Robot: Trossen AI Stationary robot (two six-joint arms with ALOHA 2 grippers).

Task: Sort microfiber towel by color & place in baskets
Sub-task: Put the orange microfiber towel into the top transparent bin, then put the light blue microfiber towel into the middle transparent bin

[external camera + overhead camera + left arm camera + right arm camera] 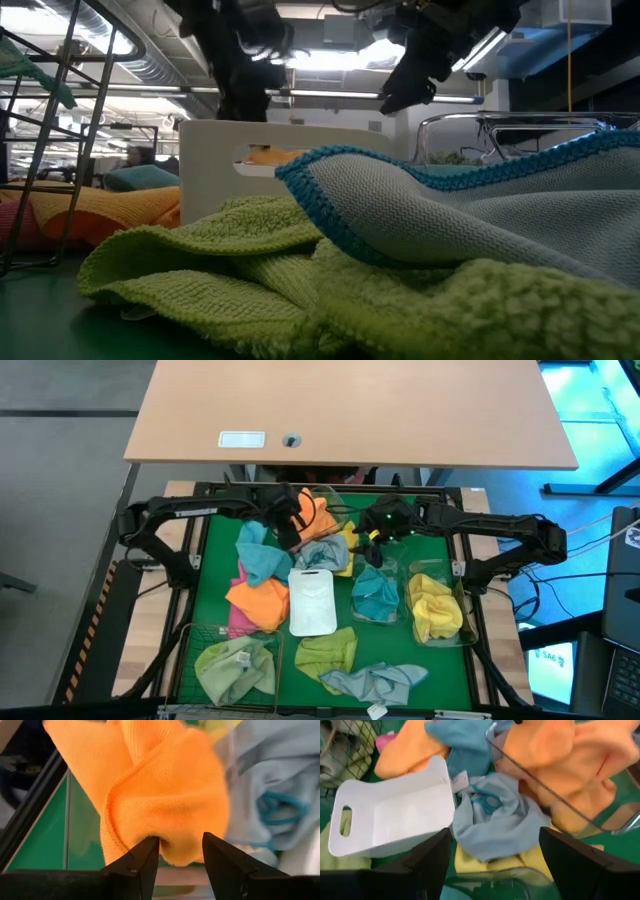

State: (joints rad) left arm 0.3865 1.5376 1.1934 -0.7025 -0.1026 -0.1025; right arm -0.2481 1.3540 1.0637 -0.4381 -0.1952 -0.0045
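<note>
**A:** What is being held by the left gripper [180, 851]?

**B:** Nothing is pinched between its two dark fingers. An orange towel is lying at the far end of the green mat [215, 540], in a clear tub [560, 795].

**A:** And the right gripper [495, 855]?

**B:** Its fingers are spread wide, and nothing is held between them. It is seen at the far end too, to the right of the left one. A pale blue towel [495, 820] with a teal edge is seen under it, with a bit of yellow cloth [485, 862] below that.

**A:** Where is the white tray [312, 600] found?

**B:** In the middle of the mat. Another orange towel is lying on its left, and a pink one [240, 622] is tucked under it.

**A:** What is in the tubs?

**B:** A teal towel [377, 595] is lying in one clear tub, and yellow towels [435, 608] are lying in the tub at the right.

**A:** And at the near end?

**B:** A lime green towel [236, 665] is lying in the wire basket [190, 635]. Another green towel [328, 650] and a pale blue one [380, 680] are left on the mat.
</note>
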